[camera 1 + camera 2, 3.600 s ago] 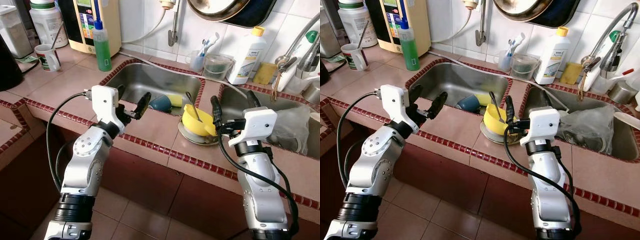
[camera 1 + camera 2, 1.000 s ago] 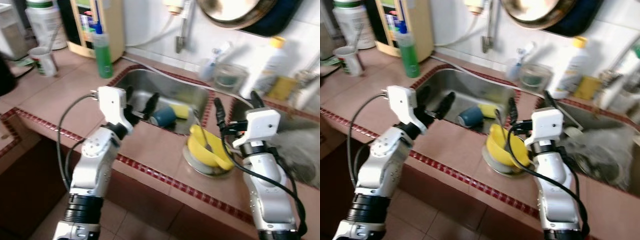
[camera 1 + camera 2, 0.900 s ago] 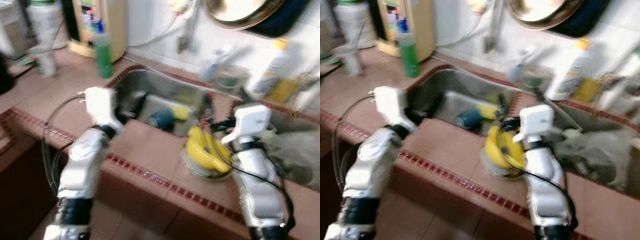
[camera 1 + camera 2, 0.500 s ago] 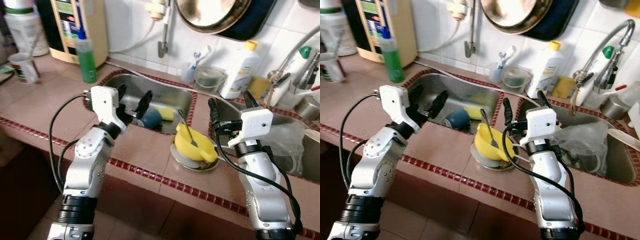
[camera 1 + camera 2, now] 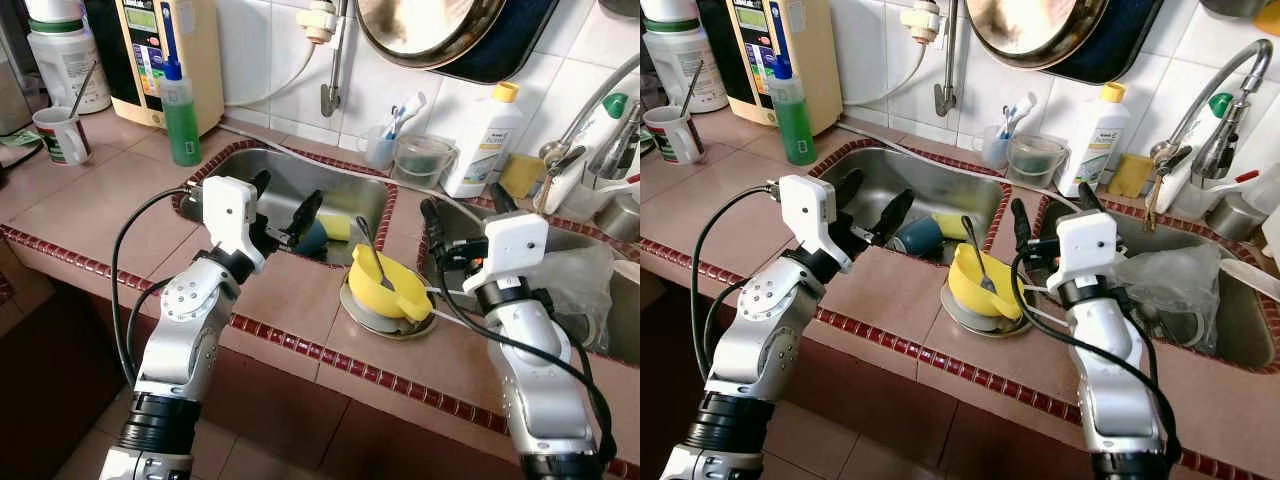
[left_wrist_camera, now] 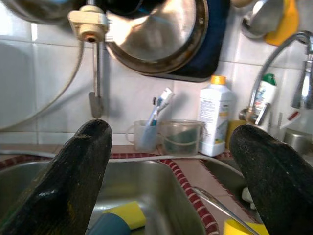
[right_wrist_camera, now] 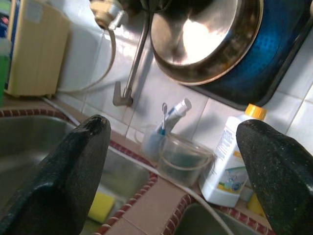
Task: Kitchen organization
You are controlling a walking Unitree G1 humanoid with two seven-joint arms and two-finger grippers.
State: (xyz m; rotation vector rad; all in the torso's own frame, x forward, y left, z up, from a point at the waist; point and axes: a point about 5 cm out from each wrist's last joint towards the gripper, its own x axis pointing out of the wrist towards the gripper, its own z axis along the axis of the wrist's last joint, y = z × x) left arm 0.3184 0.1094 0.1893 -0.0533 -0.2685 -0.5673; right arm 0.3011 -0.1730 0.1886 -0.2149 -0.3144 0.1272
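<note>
I see a tiled counter (image 5: pixel 300 290) edged in red trim, with two steel basins set into it. The left sink (image 5: pixel 330 190) holds a dark blue cup (image 5: pixel 312 236) lying on its side and a yellow sponge (image 5: pixel 337 227) just beside it. The right sink (image 5: pixel 1230 330) holds a crumpled clear plastic bag (image 5: pixel 1170 280). On the wall above hangs a large steel pan (image 5: pixel 1040 25) against a dark blue backing.

My left gripper (image 5: pixel 282 205) hovers over the near edge of the left sink, its jaws spread apart and holding nothing, just short of the blue cup. My right gripper (image 5: pixel 462 210) hangs over the divider between the two basins, its jaws also wide apart and empty.

On the counter strip between the grippers, in front of the divider, sits a grey plate (image 5: pixel 385 318) with a yellow bowl (image 5: pixel 385 285) tilted on it and a metal spoon (image 5: pixel 368 240) leaning in the bowl.

Along the back wall I make out a cream water purifier (image 5: pixel 190 55), a green dish soap bottle (image 5: pixel 183 105), a white jar (image 5: pixel 68 60), a mug (image 5: pixel 62 135) with a spoon in it, a toothbrush cup (image 5: pixel 998 145), a clear measuring jug (image 5: pixel 1032 158), a white detergent bottle (image 5: pixel 1092 125) with a yellow cap, and the tap (image 5: pixel 1210 100) over the right sink.
</note>
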